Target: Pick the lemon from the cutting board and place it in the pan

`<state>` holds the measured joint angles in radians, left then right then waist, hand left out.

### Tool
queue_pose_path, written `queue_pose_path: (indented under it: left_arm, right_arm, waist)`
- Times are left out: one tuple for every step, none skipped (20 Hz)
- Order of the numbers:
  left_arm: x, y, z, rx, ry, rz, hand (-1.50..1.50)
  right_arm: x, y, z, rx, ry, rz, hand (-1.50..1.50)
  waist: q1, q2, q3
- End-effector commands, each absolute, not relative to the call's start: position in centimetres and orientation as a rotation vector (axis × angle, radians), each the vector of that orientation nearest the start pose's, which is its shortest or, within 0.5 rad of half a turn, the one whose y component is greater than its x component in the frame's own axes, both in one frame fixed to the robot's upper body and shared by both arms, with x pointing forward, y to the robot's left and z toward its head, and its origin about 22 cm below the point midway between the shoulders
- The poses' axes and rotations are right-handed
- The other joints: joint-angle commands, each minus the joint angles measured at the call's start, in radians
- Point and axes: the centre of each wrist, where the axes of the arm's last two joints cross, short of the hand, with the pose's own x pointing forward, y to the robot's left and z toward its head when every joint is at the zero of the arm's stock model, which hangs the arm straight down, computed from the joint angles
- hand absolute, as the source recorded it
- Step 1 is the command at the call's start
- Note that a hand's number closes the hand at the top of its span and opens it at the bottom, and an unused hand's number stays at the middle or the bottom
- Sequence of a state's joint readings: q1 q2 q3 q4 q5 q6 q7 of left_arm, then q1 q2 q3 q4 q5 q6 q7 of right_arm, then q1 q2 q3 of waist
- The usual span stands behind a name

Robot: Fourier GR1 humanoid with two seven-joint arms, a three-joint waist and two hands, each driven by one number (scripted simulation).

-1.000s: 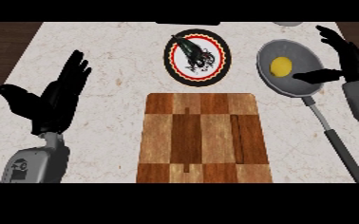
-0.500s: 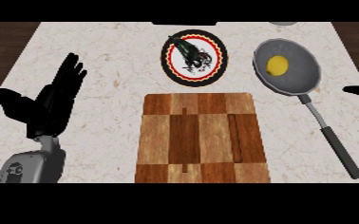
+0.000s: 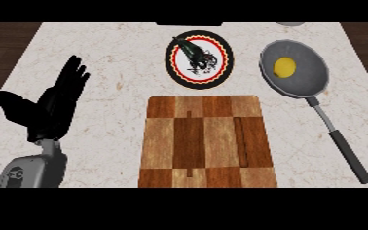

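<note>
The lemon (image 3: 285, 67) sat inside the pan (image 3: 312, 85), a little toward the pan's left side. It was small, round and yellow. The pan was grey and round, and it lay on the right part of the counter (image 3: 115, 68). Its long handle (image 3: 339, 142) ran down and to the right, grey near the pan and black at the far end.

The cutting board (image 3: 207, 141) lay in the middle of the counter, near the bottom edge of the view. It was made of light and dark brown wood squares, like a checkerboard. Nothing was on top of it. The board was just left of the pan's handle and did not touch it.

Above the board was a round plate (image 3: 199, 58). It had a black rim, a red ring and a white middle with a dark picture on it. The plate was between the board and the far edge of the counter, left of the pan.

The left hand (image 3: 52, 106) was at the left side of the view, above its grey forearm (image 3: 36, 168). The hand was black, with its fingers straight and pointing up, and its thumb stuck out to the left. It held nothing and was well apart from the board.

The right hand was not in the view.

The counter was pale, speckled stone.
</note>
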<state>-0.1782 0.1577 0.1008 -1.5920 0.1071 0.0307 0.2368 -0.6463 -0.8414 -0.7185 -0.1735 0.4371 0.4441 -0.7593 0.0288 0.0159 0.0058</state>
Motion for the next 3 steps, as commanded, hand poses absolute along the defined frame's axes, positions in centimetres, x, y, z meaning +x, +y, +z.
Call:
queue_pose_path:
  left_arm:
    - [28.0, 26.6, 5.9, 0.083, -1.534, 0.041, 0.0]
    - [28.9, 25.8, 6.6, 0.08, -1.529, 0.029, 0.0]
    - [29.2, 26.9, 6.1, 0.077, -1.532, 0.026, 0.0]
  right_arm:
    - [26.2, -55.5, 5.5, -0.318, -1.743, 0.173, -1.5]
    - [26.8, -54.9, 5.3, -0.325, -1.76, 0.163, -1.5]
    - [25.8, -55.5, 5.0, -0.315, -1.74, 0.167, -1.5]
  waist:
    - [0.002, -0.001, 0.0]
    - [-0.006, -0.004, -0.001]
    - [-0.007, -0.002, -0.001]
